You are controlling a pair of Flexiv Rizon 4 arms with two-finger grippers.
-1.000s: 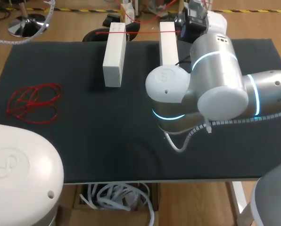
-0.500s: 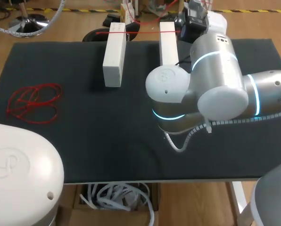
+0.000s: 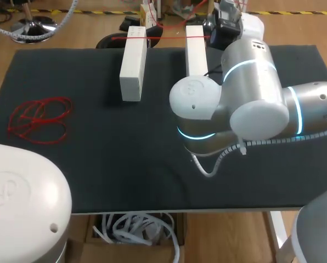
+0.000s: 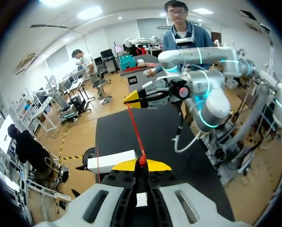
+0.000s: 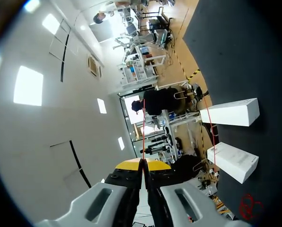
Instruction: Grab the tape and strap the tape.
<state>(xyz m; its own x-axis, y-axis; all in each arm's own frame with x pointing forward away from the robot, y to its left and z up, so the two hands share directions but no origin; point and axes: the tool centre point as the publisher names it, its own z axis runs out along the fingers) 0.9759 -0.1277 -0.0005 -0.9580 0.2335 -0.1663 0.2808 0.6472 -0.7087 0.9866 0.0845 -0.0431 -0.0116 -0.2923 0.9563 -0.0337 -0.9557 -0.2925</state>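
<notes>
Now red tape [image 4: 134, 130] runs btw L claw [image 4: 141, 163] & R claw [image 5: 143, 163], both pinching it.

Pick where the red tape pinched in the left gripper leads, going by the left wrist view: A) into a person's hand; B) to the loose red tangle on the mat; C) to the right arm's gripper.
C: the red tape hangs slack from the left gripper to the yellow tips of the right gripper.

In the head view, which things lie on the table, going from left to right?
The red tape loops → left white box → right white box. Left out: the stretched red tape, which crosses both boxes, and the right arm, which overlaps the right box.
</notes>
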